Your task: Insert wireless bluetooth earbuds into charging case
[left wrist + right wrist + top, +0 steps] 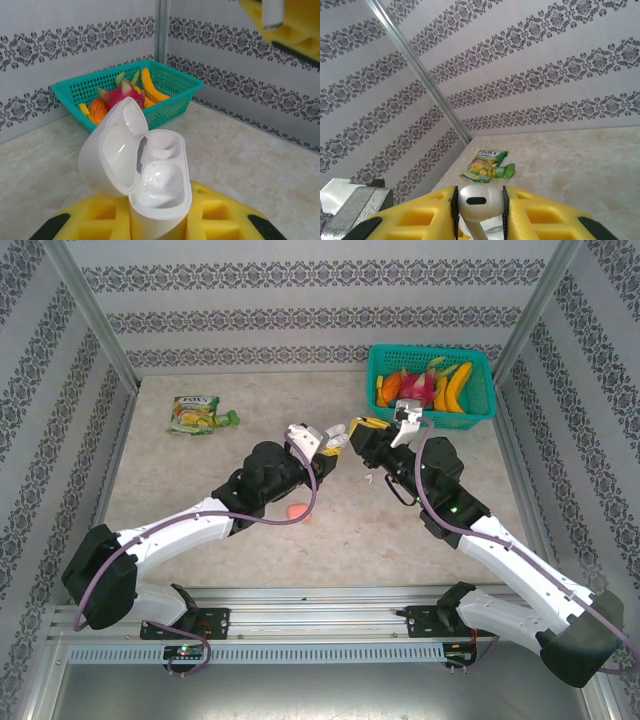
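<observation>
Top external view, left to right: left hand point(312, 443) clamped on the open white charging case point(160, 175), lid point(112, 150) swung left, wells point(162, 145) facing up; right hand point(362, 432) just beside it, pinching a white earbud point(476, 201). Stem points down out of the pinch, bud lying above and right of the wells, so the coming move is judged a lowering by the right arm

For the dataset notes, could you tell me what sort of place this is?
Likely a robot test cell, not a home: wallpapered panels set in aluminium posts, a mounting rail at the near edge, and a staged basket of fruit.
</observation>
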You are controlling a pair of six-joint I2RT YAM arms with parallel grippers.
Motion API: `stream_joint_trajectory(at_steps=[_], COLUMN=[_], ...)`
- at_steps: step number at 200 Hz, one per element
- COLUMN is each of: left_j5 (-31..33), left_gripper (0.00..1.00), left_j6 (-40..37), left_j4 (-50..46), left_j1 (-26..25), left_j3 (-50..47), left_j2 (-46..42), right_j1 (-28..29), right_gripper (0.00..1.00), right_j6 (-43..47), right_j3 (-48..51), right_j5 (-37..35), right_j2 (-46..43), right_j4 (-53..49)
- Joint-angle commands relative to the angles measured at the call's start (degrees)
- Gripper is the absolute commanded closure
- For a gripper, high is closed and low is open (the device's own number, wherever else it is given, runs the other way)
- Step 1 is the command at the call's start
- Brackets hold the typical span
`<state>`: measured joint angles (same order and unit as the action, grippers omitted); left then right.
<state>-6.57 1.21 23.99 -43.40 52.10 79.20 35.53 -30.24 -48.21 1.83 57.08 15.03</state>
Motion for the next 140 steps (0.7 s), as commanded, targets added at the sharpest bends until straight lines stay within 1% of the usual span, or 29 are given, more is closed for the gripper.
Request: stream_joint_trajectory(at_steps=[1,108,140], left_j5=[3.0,3.2,3.2], left_gripper=[1.00,1.00,1.00], left_j6=[-2.6,-3.6,-3.6], left_j4=[3.2,2.8,2.7], left_j1=[-1.7,-3.8,-4.0], left_j3=[2.8,5.8,6.1], left_j2=[0.4,1.6,1.3], right_j1=[0.9,0.9,0.9], right_gripper=[0.72,0.73,0.74], right_j6=[-1.6,-4.1,-4.7], right_j3=[1.3,1.6,2.2], right_j5=[2.1,5.9,5.9], right_j2=[-0.8,2.1,2.9], right_j4=[4.2,7.2,8.1])
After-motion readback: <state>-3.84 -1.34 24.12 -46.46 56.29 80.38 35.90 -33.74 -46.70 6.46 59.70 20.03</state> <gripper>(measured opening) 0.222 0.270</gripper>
